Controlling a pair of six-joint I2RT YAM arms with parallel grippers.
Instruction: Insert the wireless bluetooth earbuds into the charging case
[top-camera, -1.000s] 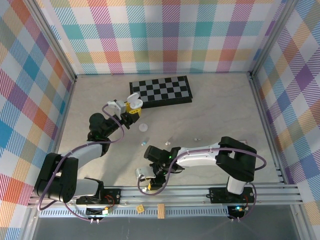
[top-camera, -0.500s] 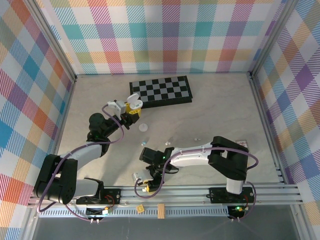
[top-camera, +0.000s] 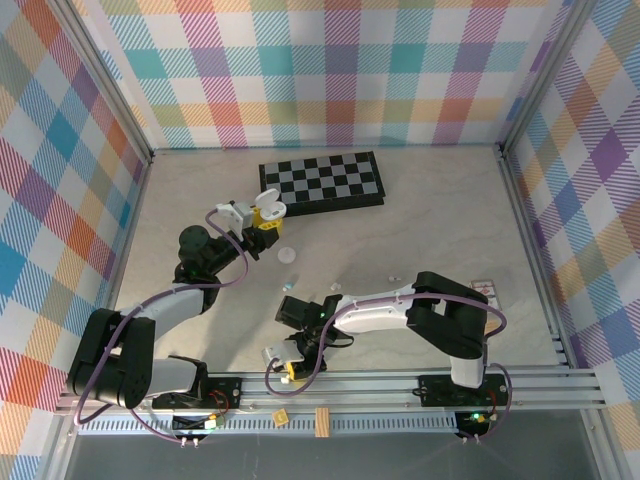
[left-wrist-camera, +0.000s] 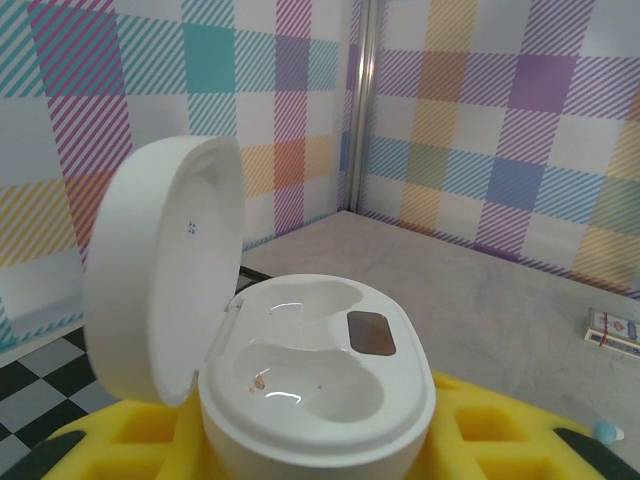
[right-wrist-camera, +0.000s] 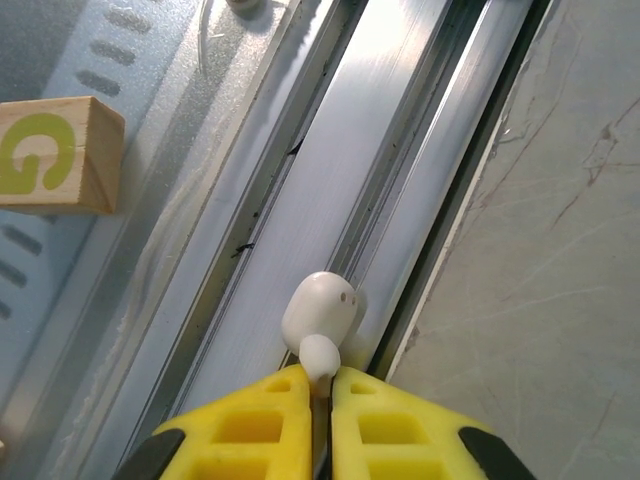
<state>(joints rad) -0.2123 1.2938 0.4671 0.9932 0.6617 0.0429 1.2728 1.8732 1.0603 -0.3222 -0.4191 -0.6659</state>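
Your right gripper (right-wrist-camera: 320, 384) pinches a white earbud (right-wrist-camera: 321, 311) by its stem, over the near rail (right-wrist-camera: 290, 200). Farther out, specks (top-camera: 288, 285) on the table (top-camera: 440, 220) may be more earbuds. Your left gripper (top-camera: 263, 214) clasps the open, empty case (left-wrist-camera: 318, 400).

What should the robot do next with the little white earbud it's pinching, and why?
Probably lift the right fingers and carry the white earbud over to the charging case. The earbud is pinched by its stem above the metal rail, and the case sits open, both wells empty, in the left fingers.
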